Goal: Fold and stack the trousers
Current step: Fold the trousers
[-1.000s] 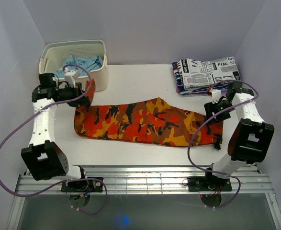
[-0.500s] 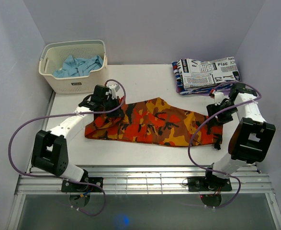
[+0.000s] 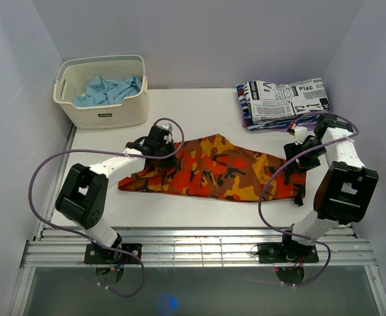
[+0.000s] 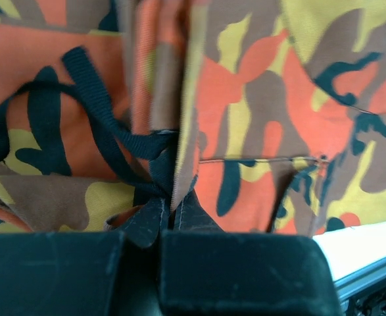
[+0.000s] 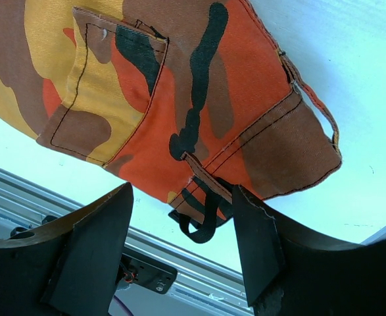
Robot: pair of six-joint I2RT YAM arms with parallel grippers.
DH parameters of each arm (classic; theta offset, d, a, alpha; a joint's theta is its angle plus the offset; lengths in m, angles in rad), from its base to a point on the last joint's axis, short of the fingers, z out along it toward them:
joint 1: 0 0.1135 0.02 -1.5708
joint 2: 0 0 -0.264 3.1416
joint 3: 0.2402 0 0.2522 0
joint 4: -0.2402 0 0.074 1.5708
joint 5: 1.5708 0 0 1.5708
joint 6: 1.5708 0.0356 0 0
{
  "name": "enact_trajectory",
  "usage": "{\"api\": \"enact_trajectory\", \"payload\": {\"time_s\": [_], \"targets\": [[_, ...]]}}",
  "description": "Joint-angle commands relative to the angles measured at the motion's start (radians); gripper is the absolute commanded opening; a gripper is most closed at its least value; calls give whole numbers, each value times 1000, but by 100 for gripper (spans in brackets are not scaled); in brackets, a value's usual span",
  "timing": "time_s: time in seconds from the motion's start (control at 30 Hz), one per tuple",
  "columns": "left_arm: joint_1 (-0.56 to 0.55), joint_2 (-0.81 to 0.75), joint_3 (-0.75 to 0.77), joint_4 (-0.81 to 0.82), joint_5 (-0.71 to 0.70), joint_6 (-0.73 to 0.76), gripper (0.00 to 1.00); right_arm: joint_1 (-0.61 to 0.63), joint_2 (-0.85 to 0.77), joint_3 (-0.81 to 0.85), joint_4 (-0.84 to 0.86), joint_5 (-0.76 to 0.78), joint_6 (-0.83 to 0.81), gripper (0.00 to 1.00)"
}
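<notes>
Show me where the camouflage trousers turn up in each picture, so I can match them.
Top external: the trousers lie across the middle of the white table.
Left wrist: they fill nearly the whole frame, a fold pinched in the shut left gripper.
Right wrist: upper left and centre, above the open right gripper.
Shared landmark: the white table.

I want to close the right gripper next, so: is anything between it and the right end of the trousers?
Nothing visible does. The right gripper hangs open over that end of the trousers, with only air between them. The newspaper-print garment lies farther back on the table, off that path.
</notes>
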Motion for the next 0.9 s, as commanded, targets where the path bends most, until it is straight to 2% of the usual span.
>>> {"api": "enact_trajectory", "payload": {"time_s": [0.0, 0.33, 0.4, 0.5, 0.6, 0.67, 0.73, 0.77, 0.87], "targets": [[-10, 14, 29, 21, -31, -50, 0, -2, 8, 26, -22, -7, 10, 67], [-61, 51, 53, 37, -38, -85, 0, -3, 9, 13, -19, -7, 9, 67], [-64, 58, 56, 38, -25, -85, 3, -3, 9, 13, -17, -9, 9, 67], [-83, 57, 66, 38, -12, -80, 15, -2, 12, 11, -17, -13, 10, 67], [-92, 60, 82, 37, 6, -86, 47, -3, 15, 16, -22, -24, 13, 67], [-93, 62, 96, 18, 26, -91, 64, -2, 18, 28, -26, -31, 15, 67], [-96, 55, 122, 0, 61, -91, 77, -2, 18, 37, -31, -36, 18, 67], [-98, 48, 130, -2, 76, -86, 80, 0, 23, 42, -34, -39, 18, 67], [-98, 0, 158, -16, 119, -53, 80, 3, 23, 66, -43, -56, 23, 67]]}}
